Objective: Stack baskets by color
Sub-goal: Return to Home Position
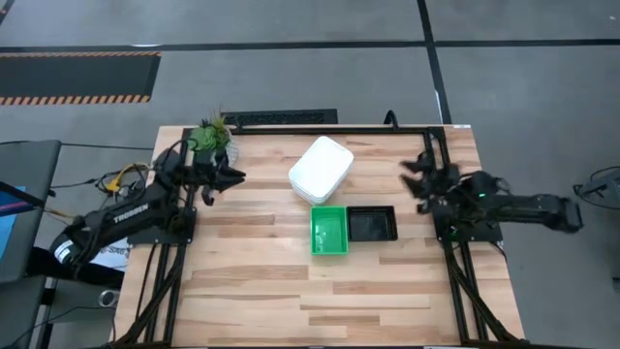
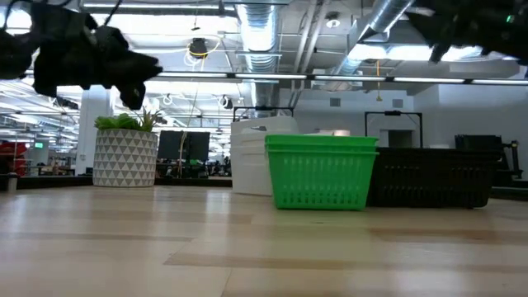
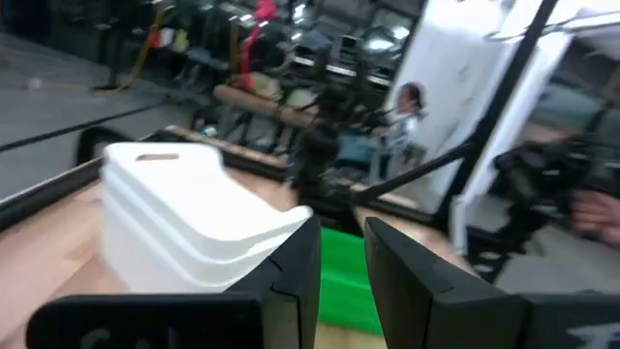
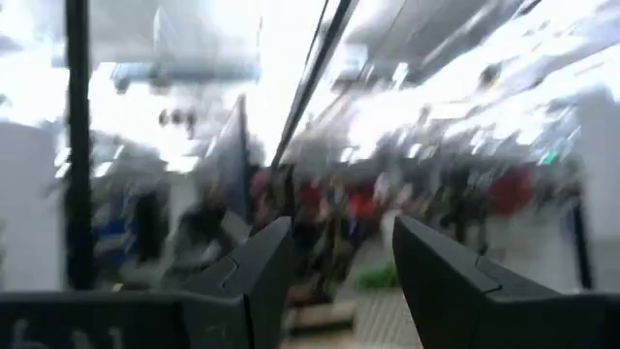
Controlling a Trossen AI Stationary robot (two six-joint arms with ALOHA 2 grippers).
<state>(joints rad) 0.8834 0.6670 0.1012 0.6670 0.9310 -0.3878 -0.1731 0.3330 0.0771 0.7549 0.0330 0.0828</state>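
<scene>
Three stacks of baskets stand mid-table: the white baskets (image 1: pixel 321 170) toward the far side, the green baskets (image 1: pixel 328 230) in front of them, and the black baskets (image 1: pixel 372 224) right beside the green ones. Each stack rests on the table on its bottom basket. My left gripper (image 1: pixel 235 177) hangs slightly open and empty in the air to the left of the white stack (image 3: pixel 184 208), pointing at it. My right gripper (image 1: pixel 415 178) is open and empty, raised near the table's right edge, away from the black stack (image 2: pixel 433 177).
A small potted plant (image 1: pixel 211 138) stands at the far left corner, close behind my left arm. A dark metal frame (image 1: pixel 291 119) runs along the far edge and down both sides. Bare wood (image 1: pixel 320 301) lies in front of the stacks.
</scene>
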